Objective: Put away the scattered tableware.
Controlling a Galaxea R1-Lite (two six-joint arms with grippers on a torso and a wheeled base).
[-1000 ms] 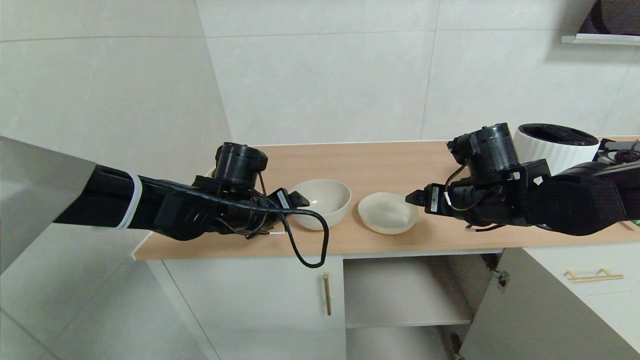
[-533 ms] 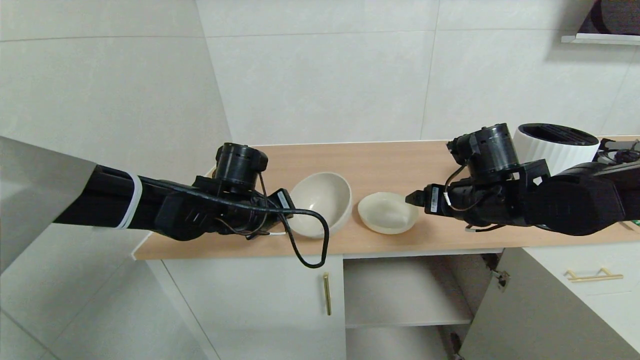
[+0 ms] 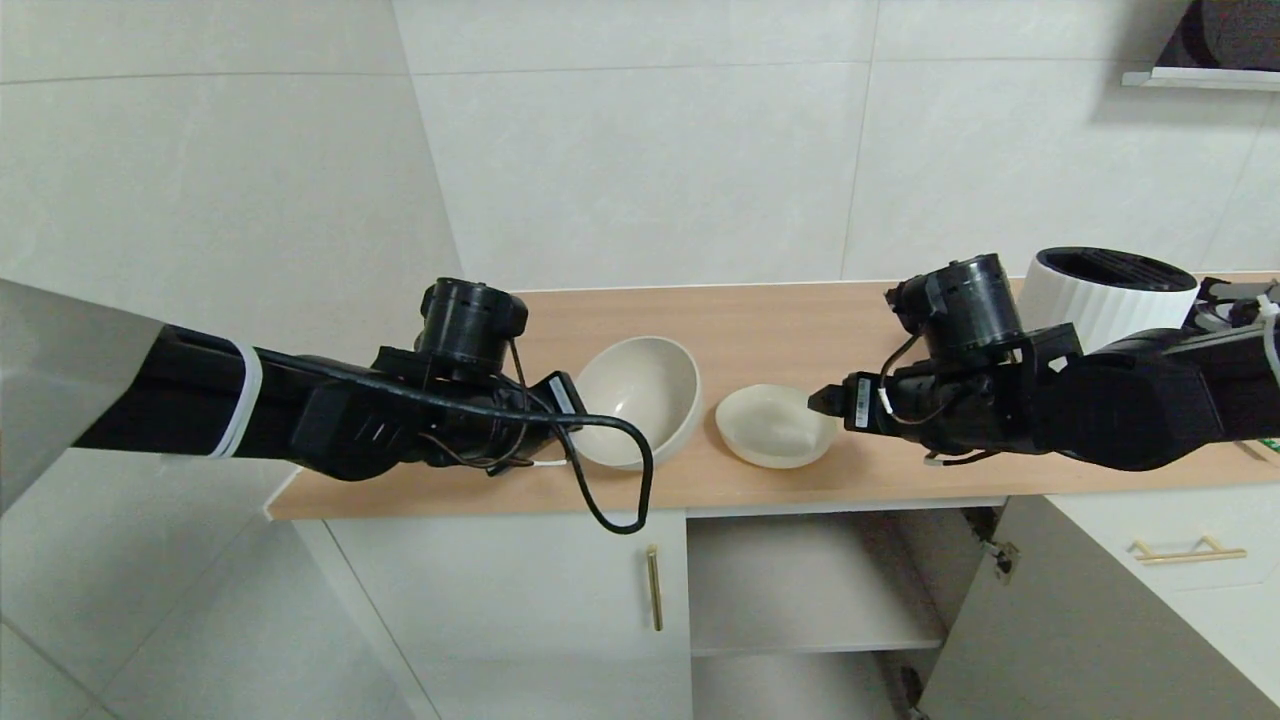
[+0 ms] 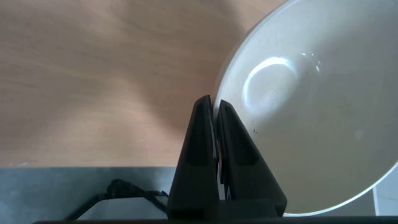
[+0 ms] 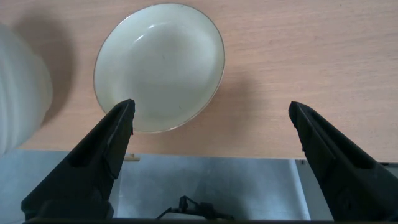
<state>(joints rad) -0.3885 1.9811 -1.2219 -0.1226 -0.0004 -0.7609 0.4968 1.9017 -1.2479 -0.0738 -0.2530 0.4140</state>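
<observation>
A large cream bowl (image 3: 645, 395) hangs tilted over the wooden counter (image 3: 780, 320), its opening turned toward the front left. My left gripper (image 3: 572, 402) is shut on its near-left rim; the left wrist view has the fingers (image 4: 214, 106) pinched on the rim of the bowl (image 4: 311, 124). A smaller cream bowl (image 3: 775, 425) rests on the counter just right of it. My right gripper (image 3: 825, 400) stands open at this small bowl's right edge. In the right wrist view the small bowl (image 5: 158, 65) lies ahead between the spread fingers of my right gripper (image 5: 210, 106).
A white ribbed container (image 3: 1110, 285) stands at the back right of the counter. Below the counter, a cabinet is open with an inner shelf (image 3: 810, 590), its door (image 3: 1050, 640) swung out to the right. A tiled wall closes the left side.
My left gripper has raised and tipped the large bowl, which stood flat on the counter a second ago. The right arm has shifted slightly left.
</observation>
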